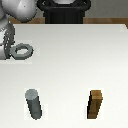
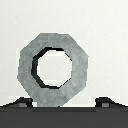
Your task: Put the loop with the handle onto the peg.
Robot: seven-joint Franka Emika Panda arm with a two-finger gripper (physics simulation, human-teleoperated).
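The loop with the handle (image 1: 21, 51) is a flat grey ring lying on the white table at the exterior view's left, far side. In the wrist view the loop (image 2: 53, 67) fills the middle, and its stub handle is hidden at the gripper's edge. My gripper (image 1: 9, 42) is right over the handle side of the loop. In the wrist view the gripper (image 2: 64, 103) has its two dark fingertips (image 2: 22, 102) set wide apart on either side of the ring's near edge, so it is open. The peg (image 1: 34, 104) stands upright, dark grey, near the front at the exterior view's left.
A brown wooden square block (image 1: 96, 105) stands upright at the front toward the exterior view's right. The robot's dark base (image 1: 65, 12) is beyond the table's far edge. The white table (image 1: 75, 60) spans the view.
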